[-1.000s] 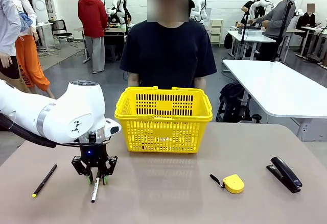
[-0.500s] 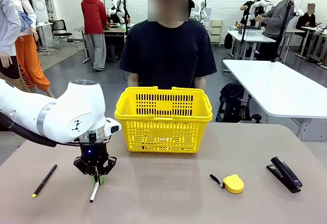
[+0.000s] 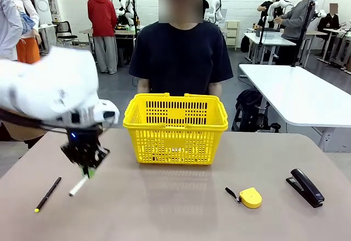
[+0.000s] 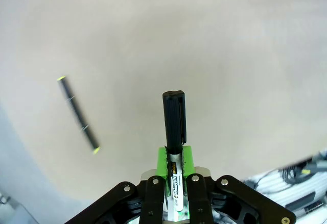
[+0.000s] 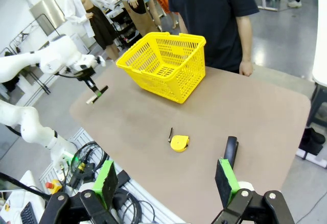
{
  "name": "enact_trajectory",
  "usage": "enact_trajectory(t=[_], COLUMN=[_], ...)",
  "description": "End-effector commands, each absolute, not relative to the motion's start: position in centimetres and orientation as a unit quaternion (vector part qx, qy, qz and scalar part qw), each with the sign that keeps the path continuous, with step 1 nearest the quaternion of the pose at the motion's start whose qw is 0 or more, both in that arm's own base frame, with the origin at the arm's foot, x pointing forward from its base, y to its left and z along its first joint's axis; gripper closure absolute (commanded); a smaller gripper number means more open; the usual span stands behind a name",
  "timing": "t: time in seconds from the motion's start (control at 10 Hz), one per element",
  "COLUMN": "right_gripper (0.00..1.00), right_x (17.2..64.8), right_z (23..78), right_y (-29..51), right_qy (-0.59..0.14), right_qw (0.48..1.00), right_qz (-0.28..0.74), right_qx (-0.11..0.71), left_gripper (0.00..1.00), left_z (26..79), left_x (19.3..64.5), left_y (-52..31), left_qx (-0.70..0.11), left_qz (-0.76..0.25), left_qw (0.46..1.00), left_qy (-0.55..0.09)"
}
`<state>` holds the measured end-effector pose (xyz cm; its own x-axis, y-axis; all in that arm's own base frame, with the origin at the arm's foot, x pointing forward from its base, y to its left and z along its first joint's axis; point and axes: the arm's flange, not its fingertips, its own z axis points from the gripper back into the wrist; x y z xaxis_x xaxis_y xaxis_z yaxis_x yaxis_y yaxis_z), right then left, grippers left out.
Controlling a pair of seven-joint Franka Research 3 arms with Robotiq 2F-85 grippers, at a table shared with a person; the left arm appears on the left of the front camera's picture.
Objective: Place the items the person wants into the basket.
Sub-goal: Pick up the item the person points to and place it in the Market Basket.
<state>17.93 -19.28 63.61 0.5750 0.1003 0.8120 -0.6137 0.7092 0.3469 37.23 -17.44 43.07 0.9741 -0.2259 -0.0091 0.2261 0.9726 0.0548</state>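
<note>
At the left side of the desk (image 3: 175, 213), the left tool (image 3: 86, 169) hangs above the surface with its jaws closed tight on the marker (image 3: 78, 186). The white barrel is pinched between the green pads (image 4: 162, 158). In the left wrist view the black cap sticks out past the fingertips of that tool (image 4: 174, 155). From the front the marker slants down and to the left, and its lower end is clear of the desk. The arm above it looks blurred.

The thin black pen (image 3: 48, 194) lies flat on the desk to the left of the held marker, apart from it. The yellow basket (image 3: 175, 99) stands upright at the far middle of the desk, directly in front of the person (image 3: 181, 54) in the dark T-shirt. It is well to the right of the left tool.

The right tool (image 5: 166, 179) stands with its jaws spread wide and nothing between them, high over the near right of the desk. Below it the yellow tape measure (image 5: 179, 143) rests on the surface with its black strap trailing toward the basket. The black stapler (image 5: 231, 150) lies beside it, nearer the right edge.
</note>
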Motion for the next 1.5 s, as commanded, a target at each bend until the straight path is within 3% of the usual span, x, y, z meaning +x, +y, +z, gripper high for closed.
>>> enact_trajectory(t=[0.0, 0.7, 0.8, 0.9, 1.1, 1.2, 1.3, 1.4], right_gripper=[0.00, 0.00, 0.00, 0.00, 0.00, 0.00, 0.00, 0.00], right_x=[18.1, 18.1, 18.1, 18.1, 18.1, 18.1, 18.1, 18.1], right_z=[63.5, 63.5, 63.5, 63.5, 63.5, 63.5, 63.5, 63.5], right_y=[-19.2, -19.2, -19.2, -19.2, -19.2, -19.2, -19.2, -19.2], right_qy=[-0.413, -0.413, -0.413, -0.413, -0.413, -0.413, -0.413, -0.413], right_qw=[0.822, 0.822, 0.822, 0.822, 0.822, 0.822, 0.822, 0.822], right_qz=[0.223, 0.223, 0.223, 0.223, 0.223, 0.223, 0.223, 0.223], right_qx=[0.321, 0.321, 0.321, 0.321, 0.321, 0.321, 0.321, 0.321], left_gripper=[1.00, 1.00, 0.88, 0.88, 0.88, 0.88, 0.88, 0.88], left_z=[49.6, 53.0, 53.2, 57.0, 61.4, 62.8, 63.8, 62.9], left_x=[33.8, 32.3, 32.1, 33.9, 39.6, 43.9, 49.0, 51.6], left_y=[-16.4, -16.3, -16.4, -17.1, -21.2, -23.3, -25.9, -28.3], left_qx=[0.034, 0.037, 0.038, 0.072, 0.128, 0.154, 0.145, 0.118], left_qz=[-0.127, -0.120, -0.115, -0.199, -0.405, -0.445, -0.539, -0.568], left_qw=[0.991, 0.991, 0.991, 0.975, 0.904, 0.882, 0.829, 0.814], left_qy=[-0.034, -0.048, -0.048, -0.072, -0.038, -0.018, -0.005, -0.020])
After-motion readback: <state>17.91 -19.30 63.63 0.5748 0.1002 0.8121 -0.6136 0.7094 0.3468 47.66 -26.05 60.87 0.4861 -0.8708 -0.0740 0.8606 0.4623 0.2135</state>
